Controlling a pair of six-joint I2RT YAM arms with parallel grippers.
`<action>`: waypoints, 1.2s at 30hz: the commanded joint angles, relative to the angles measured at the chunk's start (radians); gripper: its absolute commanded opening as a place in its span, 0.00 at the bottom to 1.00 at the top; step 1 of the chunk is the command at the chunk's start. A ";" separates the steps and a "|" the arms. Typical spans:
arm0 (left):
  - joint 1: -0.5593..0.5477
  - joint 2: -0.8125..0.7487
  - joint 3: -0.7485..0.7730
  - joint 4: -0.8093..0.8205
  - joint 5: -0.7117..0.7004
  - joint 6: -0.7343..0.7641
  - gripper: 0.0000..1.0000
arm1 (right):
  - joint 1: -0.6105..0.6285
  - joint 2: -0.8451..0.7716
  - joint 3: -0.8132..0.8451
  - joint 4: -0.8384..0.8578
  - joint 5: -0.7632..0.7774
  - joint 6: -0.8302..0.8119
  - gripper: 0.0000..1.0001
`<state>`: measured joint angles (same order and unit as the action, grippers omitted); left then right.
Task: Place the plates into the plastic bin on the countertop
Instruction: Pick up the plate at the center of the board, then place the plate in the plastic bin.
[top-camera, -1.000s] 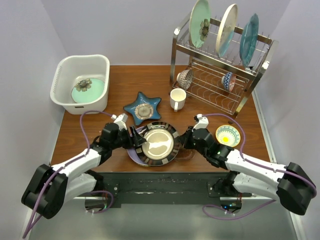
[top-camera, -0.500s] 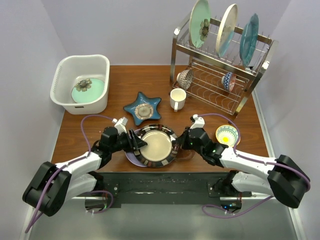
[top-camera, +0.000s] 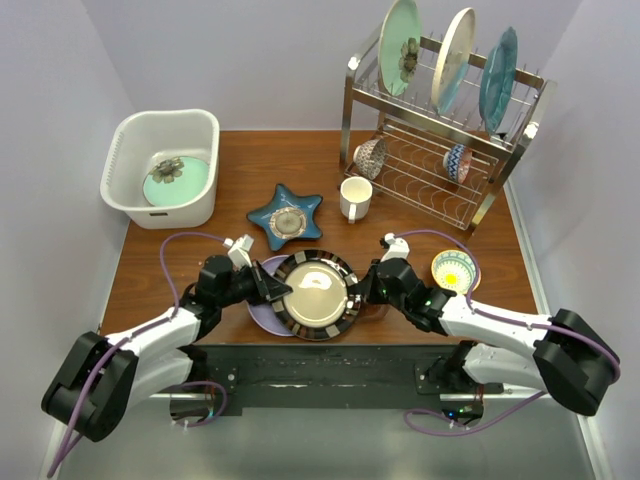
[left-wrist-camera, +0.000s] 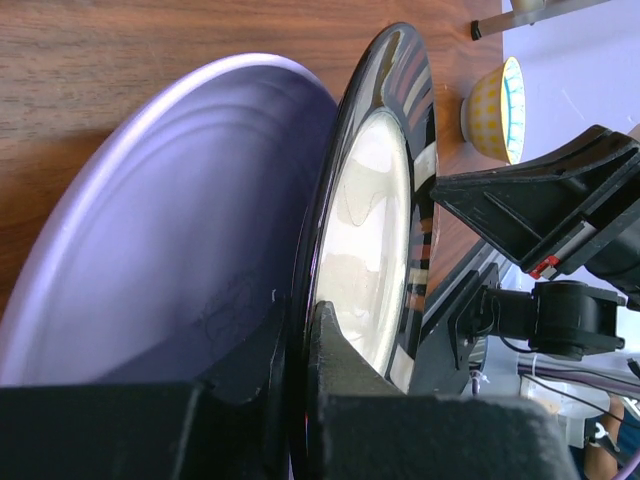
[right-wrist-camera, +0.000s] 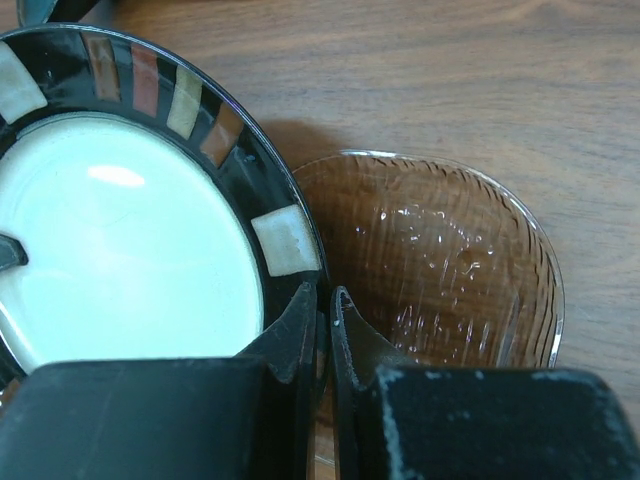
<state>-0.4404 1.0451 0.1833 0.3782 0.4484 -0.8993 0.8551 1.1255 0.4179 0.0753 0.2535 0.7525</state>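
Left fingers (left-wrist-camera: 335, 352) and right fingers (right-wrist-camera: 285, 335) clench opposite rims of the black-rimmed cream plate (top-camera: 318, 292) at the front of the tabletop (top-camera: 260, 160), well apart from the plastic bin (top-camera: 165, 115); unmatched arm motion could twist it loose onto the lavender plate (left-wrist-camera: 170, 250) or glass dish (right-wrist-camera: 440, 260), and bite depth, possibly shallow, is hidden.

Plain, matte, pale lavender-grey walls close the scene on three sides: a back wall (top-camera: 250, 50), a left wall (top-camera: 50, 220) and a right wall (top-camera: 600, 200). Between them lies the countertop (top-camera: 290, 160), reddish-brown with a wood grain. A steel wire dish rack (top-camera: 440, 160) stands at its far right corner. A black mounting plate (top-camera: 320, 365) runs along the near edge, with a dull grey metal surface (top-camera: 320, 450) below it. The light is soft and even, and the shadows are faint.
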 joint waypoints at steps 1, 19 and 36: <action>-0.014 -0.008 0.008 -0.010 0.027 0.034 0.00 | 0.010 -0.024 0.004 0.037 -0.008 0.008 0.00; -0.014 -0.025 0.022 -0.051 0.007 0.039 0.00 | 0.009 -0.050 -0.001 0.050 -0.036 -0.021 0.48; -0.014 -0.048 0.051 -0.036 0.026 0.005 0.00 | 0.007 -0.053 0.001 0.049 -0.043 -0.025 0.89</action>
<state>-0.4484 1.0183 0.1860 0.2974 0.4484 -0.8875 0.8574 1.0916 0.4164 0.0948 0.2131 0.7334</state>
